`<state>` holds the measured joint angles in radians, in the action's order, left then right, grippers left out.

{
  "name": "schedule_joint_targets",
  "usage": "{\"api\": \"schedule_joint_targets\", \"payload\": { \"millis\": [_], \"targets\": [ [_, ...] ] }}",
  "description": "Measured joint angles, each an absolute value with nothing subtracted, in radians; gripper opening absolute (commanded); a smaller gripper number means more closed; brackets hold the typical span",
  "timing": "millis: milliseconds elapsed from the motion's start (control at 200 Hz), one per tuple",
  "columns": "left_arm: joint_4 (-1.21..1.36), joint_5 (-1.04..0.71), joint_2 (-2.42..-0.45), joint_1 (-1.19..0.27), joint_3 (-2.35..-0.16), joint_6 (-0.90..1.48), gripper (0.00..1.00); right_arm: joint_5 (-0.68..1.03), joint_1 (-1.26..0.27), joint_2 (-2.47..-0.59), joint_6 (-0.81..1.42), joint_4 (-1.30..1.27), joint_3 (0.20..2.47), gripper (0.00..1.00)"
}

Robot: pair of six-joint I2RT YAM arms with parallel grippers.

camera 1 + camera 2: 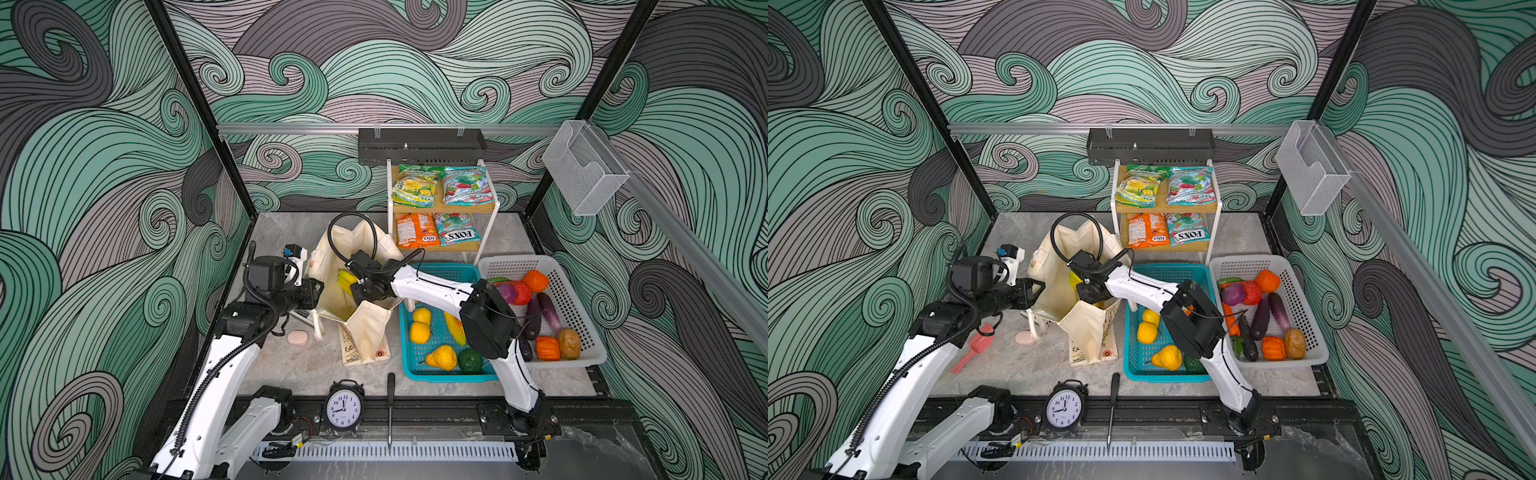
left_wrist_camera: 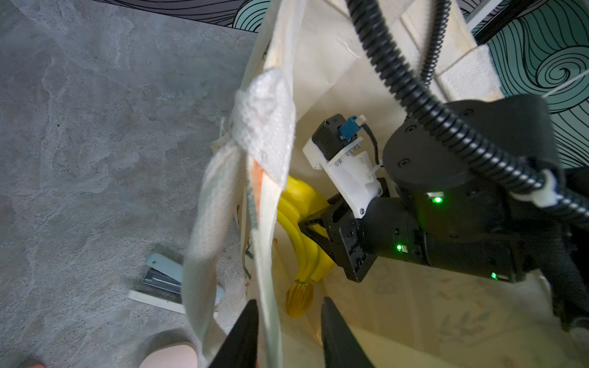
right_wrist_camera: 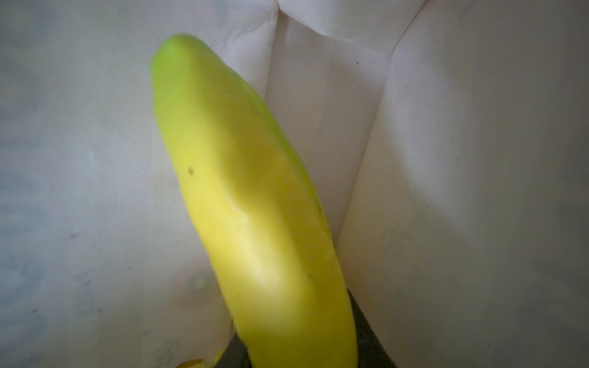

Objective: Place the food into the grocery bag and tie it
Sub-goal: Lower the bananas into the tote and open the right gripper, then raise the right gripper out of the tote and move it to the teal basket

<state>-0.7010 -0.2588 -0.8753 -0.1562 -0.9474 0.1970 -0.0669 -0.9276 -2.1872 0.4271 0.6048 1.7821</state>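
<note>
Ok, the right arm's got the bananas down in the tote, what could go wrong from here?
1. The right gripper is inside the grocery bag with the banana bunch; when it pulls out, its black cable loop might snag the rim and tip the bag.
2. The left gripper only straddles the bag wall with a gap, so the cloth could slip free and the mouth sag shut.

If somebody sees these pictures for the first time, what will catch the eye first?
The right hand draws the eye first: it holds a yellow banana bunch inside the open cream grocery bag at the middle of the table. The left hand straddles the bag's rim on its left side. To the right, a teal basket and a white basket hold bright toy produce.
</note>
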Motion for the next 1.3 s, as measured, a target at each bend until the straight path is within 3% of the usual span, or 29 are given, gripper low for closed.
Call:
{"api": "schedule_joint_targets", "payload": {
  "millis": [395, 485, 640, 776, 1071, 1301],
  "targets": [
    [-0.701, -0.258, -0.875, -0.156, -0.947, 0.195, 0.36, -0.056, -0.921, -2.2, 0.456, 0.512, 1.766, 0.33],
    [-0.701, -0.258, -0.875, -0.156, -0.947, 0.195, 0.36, -0.05, -0.921, -2.203, 0.462, 0.492, 1.763, 0.42],
    [-0.701, -0.258, -0.875, -0.156, -0.947, 0.195, 0.36, -0.037, -0.921, -2.217, 0.474, 0.476, 1.726, 0.68],
    [-0.701, -0.254, -0.875, -0.156, -0.947, 0.195, 0.36, -0.018, -0.926, -2.206, 0.477, 0.474, 1.701, 0.77],
    [-0.701, -0.238, -0.875, -0.156, -0.947, 0.195, 0.36, 0.0, -0.932, -2.067, 0.479, 0.506, 1.686, 0.86],
    [-0.702, -0.19, -0.872, -0.156, -0.947, 0.195, 0.35, -0.048, -0.952, -1.935, 0.463, 0.532, 1.674, 0.88]
  ]
}}
